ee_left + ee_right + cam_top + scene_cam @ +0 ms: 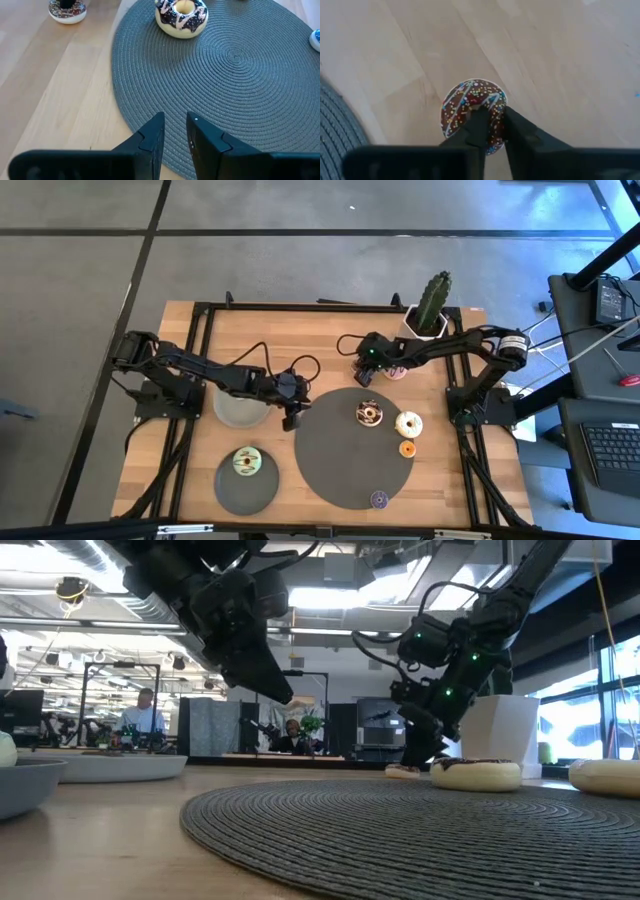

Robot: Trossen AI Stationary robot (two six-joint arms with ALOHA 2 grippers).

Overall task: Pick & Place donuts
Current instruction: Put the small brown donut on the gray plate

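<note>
A chocolate donut with coloured sprinkles (472, 107) lies on the bare wood just beyond the far edge of the large dark woven disc (340, 470). My right gripper (495, 117) is down on it from above, shut on its ring. On the disc lie a white-drizzled chocolate donut (369, 414), a white one (408, 423), an orange one (407, 448) and a purple one (379, 499). A pale green donut (246, 461) sits on the near grey plate (245, 492). My left gripper (175, 125) hovers over the disc's left edge, fingers nearly together, holding nothing. My right gripper pinches the sprinkled donut's ring wall (496, 102). One finger (479, 122) stands in the hole and the other (516, 125) against the outer rim. The fingers point down from above. The donut lies flat on the wood.
An empty grey plate (238, 408) lies under the left arm's wrist. A potted cactus in a white pot (430, 310) stands at the far edge, close behind the right arm. Black frame rails run along the table's sides. People sit in the room beyond.
</note>
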